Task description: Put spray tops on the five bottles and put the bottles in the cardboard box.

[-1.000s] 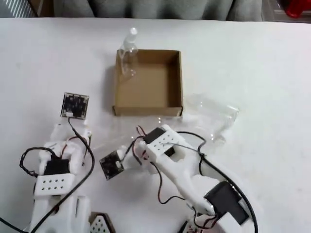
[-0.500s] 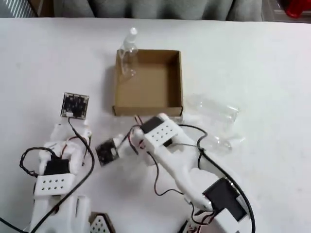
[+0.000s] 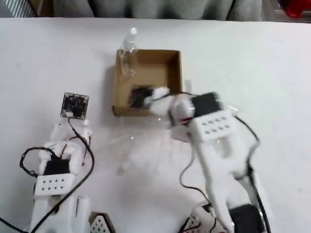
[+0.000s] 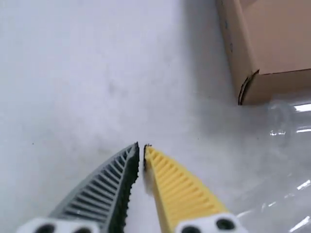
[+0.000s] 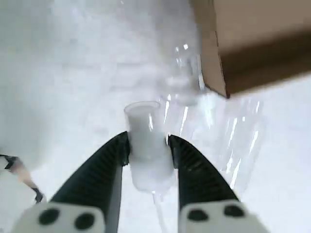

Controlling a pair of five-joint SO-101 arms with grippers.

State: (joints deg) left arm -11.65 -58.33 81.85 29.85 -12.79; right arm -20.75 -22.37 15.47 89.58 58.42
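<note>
One slip worries me: my right tool (image 5: 148,141), clamped on a smooth spray top (image 5: 143,124), could let it twist loose, while my left tool (image 4: 141,147) sits pinched together.

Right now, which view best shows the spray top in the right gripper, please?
Right wrist view: the spray top, clamped in the right gripper. In high view the arm covers it; left wrist faces the cardboard box.
</note>
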